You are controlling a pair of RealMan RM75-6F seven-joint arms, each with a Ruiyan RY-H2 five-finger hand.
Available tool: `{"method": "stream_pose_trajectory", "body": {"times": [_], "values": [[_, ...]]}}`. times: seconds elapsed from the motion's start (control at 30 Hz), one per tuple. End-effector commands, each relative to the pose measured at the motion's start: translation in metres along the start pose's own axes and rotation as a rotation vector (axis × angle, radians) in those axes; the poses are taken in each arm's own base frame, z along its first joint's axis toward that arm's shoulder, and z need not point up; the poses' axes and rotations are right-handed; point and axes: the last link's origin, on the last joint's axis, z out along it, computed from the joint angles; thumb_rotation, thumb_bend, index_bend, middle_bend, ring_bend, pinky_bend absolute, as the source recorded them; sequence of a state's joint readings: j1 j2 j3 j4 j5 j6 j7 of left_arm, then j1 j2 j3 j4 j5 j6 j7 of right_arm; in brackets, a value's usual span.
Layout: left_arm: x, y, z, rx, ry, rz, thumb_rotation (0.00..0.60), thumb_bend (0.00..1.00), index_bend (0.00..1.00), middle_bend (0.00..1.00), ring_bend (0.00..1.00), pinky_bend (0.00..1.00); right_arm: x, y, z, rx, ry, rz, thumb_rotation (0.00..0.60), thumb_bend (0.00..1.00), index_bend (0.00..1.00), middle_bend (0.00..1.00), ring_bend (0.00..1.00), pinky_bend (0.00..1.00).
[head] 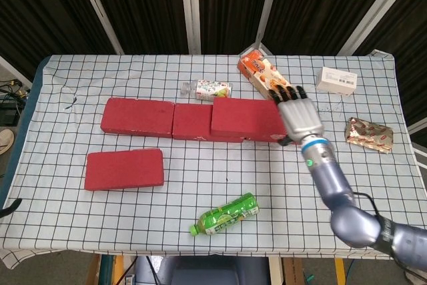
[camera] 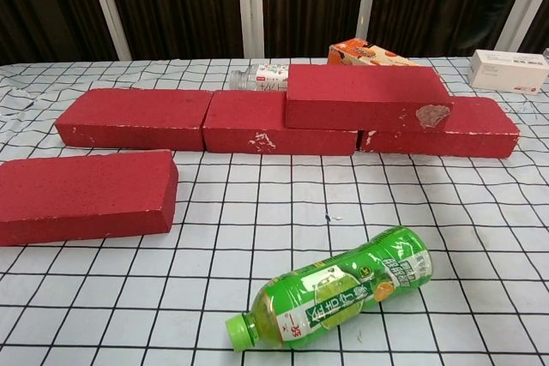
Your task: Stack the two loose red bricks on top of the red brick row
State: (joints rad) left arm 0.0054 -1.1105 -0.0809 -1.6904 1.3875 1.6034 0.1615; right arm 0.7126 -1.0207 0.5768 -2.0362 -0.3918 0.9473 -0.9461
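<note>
Only a fingertip of the left hand shows, at the left edge of the head view, and the right hand shows only from the head camera; the chest view has no hand in it at all. That right hand hovers over the right end of the red brick row, fingers spread and straight, holding nothing, and it covers most of the row's rightmost brick from above. Whether it touches that brick cannot be told. The chest view shows the same brick in part, with small pale chips near its left end.

One stacked red brick lies flat on the row, bridging the middle brick and the right one. The loose red brick lies flat on the checked tablecloth in front of the row's left end, well apart from it; its left end is cut off in the chest view.

Behind the row a small clear bottle with a floral label lies on its side, partly hidden behind the stacked brick in the chest view. An orange snack box lies just behind the row near the hand. A white box sits toward the far right corner. A crinkled foil packet near the right edge appears only in the head view. A green drink bottle lies on its side near the front edge.
</note>
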Motion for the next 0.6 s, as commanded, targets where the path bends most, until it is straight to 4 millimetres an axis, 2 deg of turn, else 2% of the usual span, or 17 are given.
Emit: {"method": "stream_pose_trajectory", "body": {"times": [0.03,0.17,0.33,0.43,0.6], "values": [[0.003,0.001,-0.007,-0.026,0.003,-0.015,0.600,0.07,0.00,0.00,0.00,0.15,-0.027,0.098,-0.095,-0.111,0.128,0.236,0.600,0.17,0.00,0.00,0.00,0.00],[0.003,0.004,-0.011,-0.062,-0.003,-0.029,0.600,0.10,0.00,0.00,0.00,0.15,-0.059,0.137,-0.136,-0.111,0.208,0.278,0.600,0.17,0.00,0.00,0.00,0.00],[0.001,0.011,-0.014,-0.104,-0.022,-0.037,0.600,0.11,0.00,0.00,0.00,0.15,-0.096,0.162,-0.175,-0.122,0.231,0.274,0.600,0.17,0.00,0.00,0.00,0.00],[0.001,0.013,-0.015,-0.115,-0.024,-0.044,0.600,0.11,0.00,0.00,0.00,0.16,-0.112,0.168,-0.189,-0.130,0.228,0.254,0.600,0.17,0.00,0.00,0.00,0.00],[-0.003,0.017,-0.012,-0.129,-0.007,-0.071,0.600,0.11,0.00,0.00,0.00,0.17,-0.130,0.165,-0.200,-0.114,0.216,0.208,0.600,0.17,0.00,0.00,0.00,0.00]]}}
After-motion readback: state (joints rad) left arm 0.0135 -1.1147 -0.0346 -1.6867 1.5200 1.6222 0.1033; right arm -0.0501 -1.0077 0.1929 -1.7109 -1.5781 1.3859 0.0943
